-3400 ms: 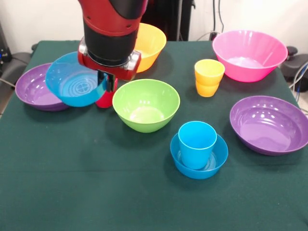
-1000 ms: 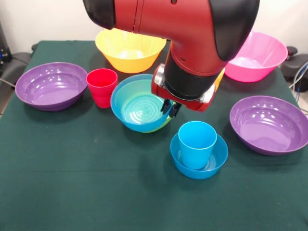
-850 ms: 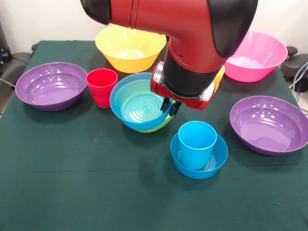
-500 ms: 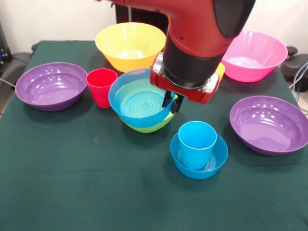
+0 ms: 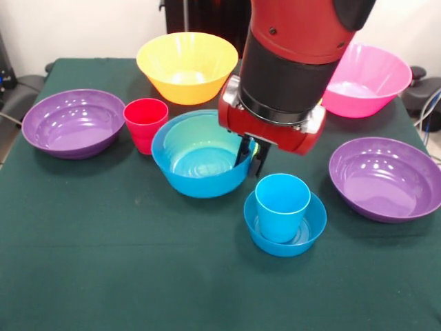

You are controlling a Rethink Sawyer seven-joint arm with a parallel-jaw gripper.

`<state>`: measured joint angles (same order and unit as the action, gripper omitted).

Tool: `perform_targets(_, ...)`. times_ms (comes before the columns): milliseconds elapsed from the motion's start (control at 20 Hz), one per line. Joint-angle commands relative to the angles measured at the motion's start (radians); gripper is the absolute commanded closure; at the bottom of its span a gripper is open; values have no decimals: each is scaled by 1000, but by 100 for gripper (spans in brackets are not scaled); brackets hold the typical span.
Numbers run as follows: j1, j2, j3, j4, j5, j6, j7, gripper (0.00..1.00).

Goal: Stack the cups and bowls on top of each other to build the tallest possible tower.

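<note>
Front view shows your gripper (image 5: 252, 155) pinching the rim of the blue bowl (image 5: 200, 164), which hangs just beside it, so carry that bowl level toward the blue cup (image 5: 282, 205) just below, while the arm (image 5: 293, 62) drops nearly vertically from above.

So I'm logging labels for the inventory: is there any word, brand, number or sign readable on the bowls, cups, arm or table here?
None: no readable text anywhere in this view.
Bowls, such as the blue bowl at the gripper, and the cups, such as the red cup: plain colour, no print.
Arm: red and black, no legible marking.
Table: plain green cloth.
</note>
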<state>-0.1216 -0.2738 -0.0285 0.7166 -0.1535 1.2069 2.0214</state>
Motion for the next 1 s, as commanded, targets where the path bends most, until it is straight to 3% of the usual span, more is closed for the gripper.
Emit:
perform_targets(50,38,26,20,1,2,-102,211,100)
perform_targets(500,71,59,-18,-9,21,-146,273,100)
perform_targets(750,97,10,-43,105,42,-202,325,100)
perform_targets(1000,114,6,-58,142,64,-237,361,100)
